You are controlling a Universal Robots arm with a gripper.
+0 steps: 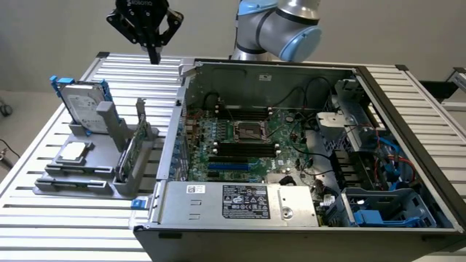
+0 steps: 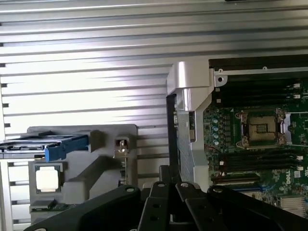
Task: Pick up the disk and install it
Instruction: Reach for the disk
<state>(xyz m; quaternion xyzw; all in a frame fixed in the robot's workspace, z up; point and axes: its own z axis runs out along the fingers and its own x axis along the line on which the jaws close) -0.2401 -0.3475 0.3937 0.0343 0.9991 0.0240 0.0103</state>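
Observation:
The disk (image 1: 82,106) stands upright on its edge in a grey holder (image 1: 73,183) at the exterior view's left, silver-grey with a white label and blue carrier edges. In the wrist view the disk (image 2: 57,147) shows edge-on, its blue frame sticking out of the holder. My gripper (image 1: 154,56) hangs high above the slatted table, behind and to the right of the disk, well apart from it. Its black fingers are pressed together, shut on nothing. The gripper (image 2: 166,180) and its dark linkage sit in the wrist view's foreground.
An open computer case (image 1: 407,103) lies on the slatted metal table (image 1: 43,136), motherboard (image 1: 248,142) exposed. A blue drive bay (image 1: 378,213) sits in its near right corner. The holder also carries a small silver chip (image 1: 75,153) and an upright green card (image 1: 125,158).

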